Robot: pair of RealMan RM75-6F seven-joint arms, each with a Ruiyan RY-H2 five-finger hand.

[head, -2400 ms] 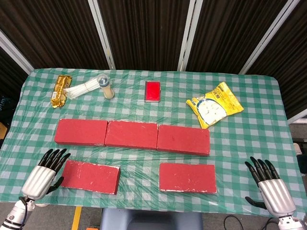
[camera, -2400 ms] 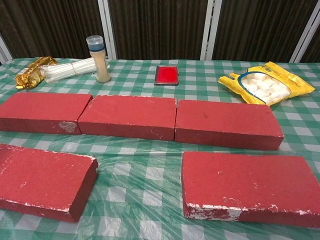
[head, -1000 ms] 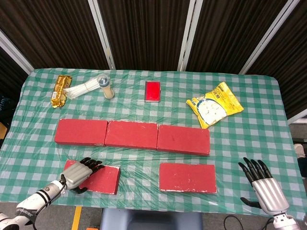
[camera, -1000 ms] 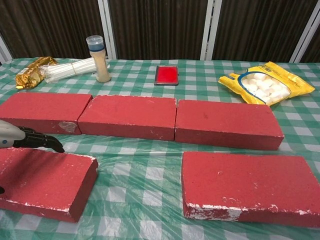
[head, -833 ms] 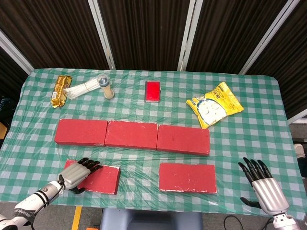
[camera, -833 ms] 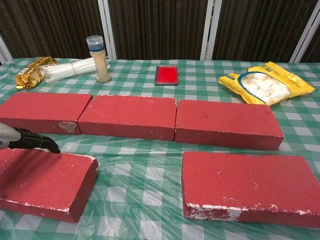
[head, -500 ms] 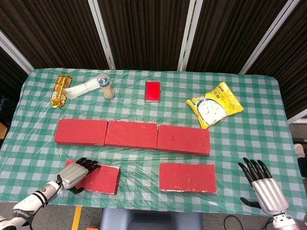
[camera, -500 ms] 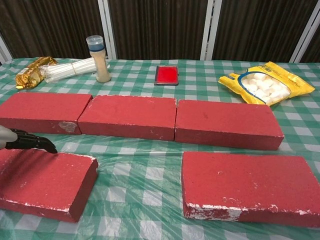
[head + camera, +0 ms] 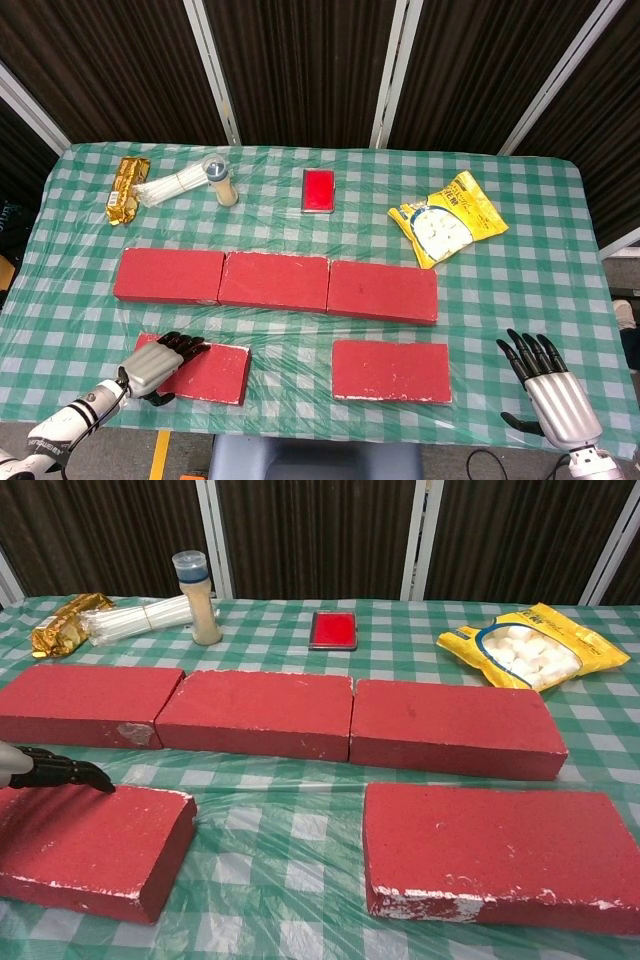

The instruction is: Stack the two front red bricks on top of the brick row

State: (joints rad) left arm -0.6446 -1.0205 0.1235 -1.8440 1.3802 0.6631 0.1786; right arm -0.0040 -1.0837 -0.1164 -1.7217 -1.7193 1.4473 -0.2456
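Three red bricks form a row across mid-table: left (image 9: 170, 276), middle (image 9: 275, 281) and right (image 9: 383, 291). The front left brick (image 9: 212, 373) (image 9: 95, 845) lies in front of the row's left end. My left hand (image 9: 155, 365) (image 9: 45, 767) grips that brick's left end, with fingers (image 9: 85, 775) laid over the far top edge and the thumb at the near edge. The front right brick (image 9: 391, 370) (image 9: 500, 850) lies flat and untouched. My right hand (image 9: 553, 392) hovers open by the table's front right corner, well right of that brick, and shows only in the head view.
Along the back stand a gold packet (image 9: 127, 187), a bundle of white sticks (image 9: 178, 183), a small bottle (image 9: 222, 180), a red box (image 9: 318, 189) and a yellow snack bag (image 9: 448, 218). Clear plastic film covers the checked tablecloth (image 9: 520, 290).
My left hand came in from the table's left front corner onto the front left brick, then slid back toward its left end and settled lower. The right hand barely moved.
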